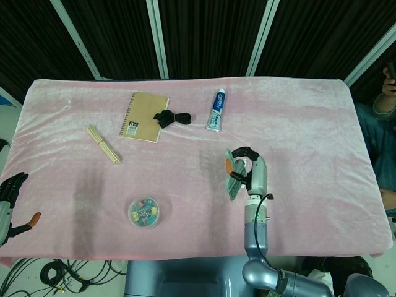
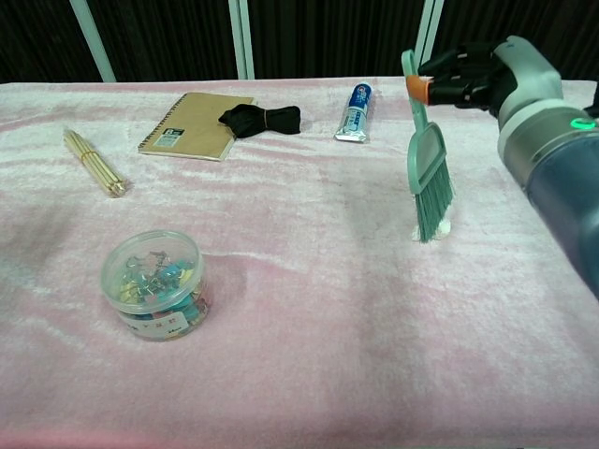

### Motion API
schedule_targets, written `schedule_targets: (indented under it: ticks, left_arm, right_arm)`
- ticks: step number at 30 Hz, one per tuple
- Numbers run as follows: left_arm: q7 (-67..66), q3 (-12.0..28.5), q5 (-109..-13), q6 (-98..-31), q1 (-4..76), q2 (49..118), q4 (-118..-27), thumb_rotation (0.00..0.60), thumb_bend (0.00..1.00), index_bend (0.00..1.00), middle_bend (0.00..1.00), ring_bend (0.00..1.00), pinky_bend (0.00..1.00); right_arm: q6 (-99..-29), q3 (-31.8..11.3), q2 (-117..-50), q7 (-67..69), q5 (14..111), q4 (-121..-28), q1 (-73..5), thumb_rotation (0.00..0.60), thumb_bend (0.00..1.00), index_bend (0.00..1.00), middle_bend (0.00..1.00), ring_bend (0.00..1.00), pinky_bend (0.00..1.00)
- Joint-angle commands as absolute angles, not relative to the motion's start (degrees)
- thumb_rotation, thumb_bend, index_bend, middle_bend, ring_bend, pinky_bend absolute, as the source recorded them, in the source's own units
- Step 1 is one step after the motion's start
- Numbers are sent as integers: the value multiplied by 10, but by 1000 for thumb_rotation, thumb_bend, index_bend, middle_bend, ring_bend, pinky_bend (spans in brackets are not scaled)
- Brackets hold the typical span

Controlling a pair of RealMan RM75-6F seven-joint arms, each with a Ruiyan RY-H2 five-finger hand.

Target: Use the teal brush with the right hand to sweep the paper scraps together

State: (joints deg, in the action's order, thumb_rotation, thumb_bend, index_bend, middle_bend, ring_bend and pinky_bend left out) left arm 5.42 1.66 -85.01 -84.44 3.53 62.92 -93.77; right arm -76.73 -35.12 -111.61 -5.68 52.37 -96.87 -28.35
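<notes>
My right hand (image 1: 252,170) (image 2: 479,75) grips the handle of the teal brush (image 1: 234,181) (image 2: 430,168) right of the table's middle. In the chest view the brush hangs nearly upright, bristles down on the pink cloth. A bit of white paper scrap (image 2: 441,227) shows at the bristle tips. No other scrap shows in either view; the hand and brush cover that spot in the head view. My left hand (image 1: 8,201) rests at the table's front left corner, fingers apart and holding nothing.
A tan notebook (image 1: 144,116) with a black tie (image 1: 171,117) beside it and a toothpaste tube (image 1: 216,110) lie toward the back. A bundle of sticks (image 1: 103,144) lies at the left. A clear tub of clips (image 1: 145,211) stands front left.
</notes>
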Motion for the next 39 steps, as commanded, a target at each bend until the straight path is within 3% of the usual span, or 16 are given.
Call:
schedule_targets:
  ticks: [1,7,14,19,26,31,33,39]
  left_arm:
    - [54,17,-850,-845,35,629,-938,600,278,77,46,57,203]
    - [56,17,-851,-846,34,629,-938,600,278,77,46,57,203]
    - [52,17,-850,-847,34,629,-939,600,279,77,46,57,208]
    - [50,17,-848,-846,34,630,-940,600,279,77,46,57,223]
    - [49,17,-846,-844,34,629,-942,600,280,77,46,56,229]
    - [52,17,-846,-844,33,628,-942,600,282,78,46,57,229]
    - [53,17,-845,-843,34,627,-942,600,282,77,46,57,229]
    - [50,17,-844,-841,34,627,-943,600,282,78,46,57,229]
  right_arm:
    - [-759,-378,-1092,-48,506,-998,-285,600,434,758,632,376,164]
    - [-730,-385,-1028,-67,530,-989,-290,600,451,770,648,376,164]
    - [-590,-324,-926,-23,574,-935,-282,600,452,787,672,377,164]
    - [-529,-283,-904,41,617,-898,-281,600,453,789,671,376,164]
    - [-509,-241,-923,152,714,-841,-295,600,465,802,672,376,165]
    - [-543,-215,-942,199,794,-774,-311,600,469,808,672,376,165]
    - [-588,-195,-957,195,864,-737,-324,600,469,812,673,376,165]
    - [-611,-155,-970,252,902,-660,-335,600,473,814,674,376,165]
